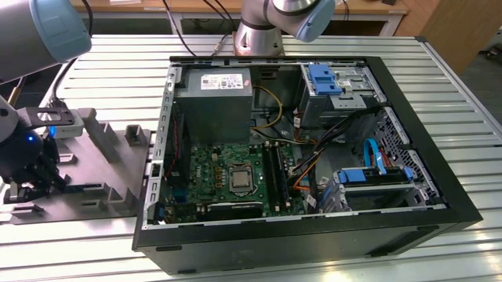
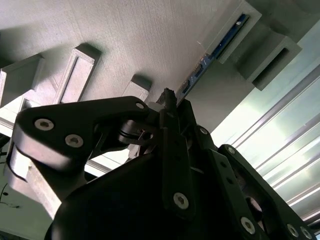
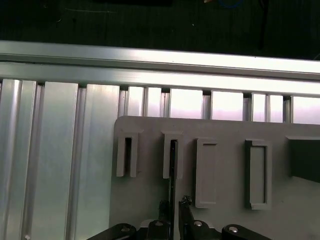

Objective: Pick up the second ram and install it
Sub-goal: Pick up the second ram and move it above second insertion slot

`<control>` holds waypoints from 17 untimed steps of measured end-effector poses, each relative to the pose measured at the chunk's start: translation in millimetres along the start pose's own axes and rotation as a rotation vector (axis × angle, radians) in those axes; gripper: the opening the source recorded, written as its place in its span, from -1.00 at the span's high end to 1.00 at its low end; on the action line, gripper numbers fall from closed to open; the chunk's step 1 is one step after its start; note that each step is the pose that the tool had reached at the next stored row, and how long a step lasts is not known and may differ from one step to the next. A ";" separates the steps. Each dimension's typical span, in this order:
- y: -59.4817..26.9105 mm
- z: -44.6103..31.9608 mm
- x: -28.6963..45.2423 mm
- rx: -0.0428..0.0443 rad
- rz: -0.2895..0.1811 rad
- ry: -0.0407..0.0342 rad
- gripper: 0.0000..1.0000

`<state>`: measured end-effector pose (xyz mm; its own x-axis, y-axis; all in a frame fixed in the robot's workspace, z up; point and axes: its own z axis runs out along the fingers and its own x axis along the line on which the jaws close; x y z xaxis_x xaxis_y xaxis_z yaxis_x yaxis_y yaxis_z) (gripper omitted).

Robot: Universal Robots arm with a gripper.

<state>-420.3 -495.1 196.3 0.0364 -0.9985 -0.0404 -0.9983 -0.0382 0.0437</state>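
Note:
The second ram (image 2: 220, 47) is a thin dark blue stick standing on edge in a slot of the grey fixture plate (image 2: 125, 35). In the first wrist view the second ram (image 3: 172, 170) shows as a narrow dark line running from a slot of the fixture plate (image 3: 145, 200) down to my gripper (image 3: 173, 205). My gripper (image 2: 170, 100) has its black fingers drawn close against both sides of the stick's near end. In the exterior view my gripper (image 1: 27, 182) hangs over the fixture plate (image 1: 102, 176) at the exterior view's left. The green motherboard (image 1: 227, 170) lies inside the open case.
The open black computer case (image 1: 314, 235) fills the middle of the slatted aluminium table (image 1: 447, 82). Inside are a grey power supply (image 1: 211, 100), loose cables and blue drive brackets (image 1: 372, 176). The fixture carries several raised slot blocks (image 3: 255, 172). The arm's base (image 1: 259, 35) stands behind the case.

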 end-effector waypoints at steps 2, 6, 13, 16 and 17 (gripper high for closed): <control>0.0 -0.2 0.0 0.0002 0.000 -0.0001 0.58; 0.1 -2.7 -0.1 0.0000 0.000 0.0000 0.58; 0.2 -3.9 1.7 0.0001 0.000 0.0004 0.58; 0.3 -4.0 2.0 0.0000 0.000 0.0004 0.58; 0.3 -4.0 2.1 0.0000 0.000 0.0004 0.58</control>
<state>-420.3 -497.3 200.1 0.0364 -0.9985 -0.0400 -0.9983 -0.0381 0.0437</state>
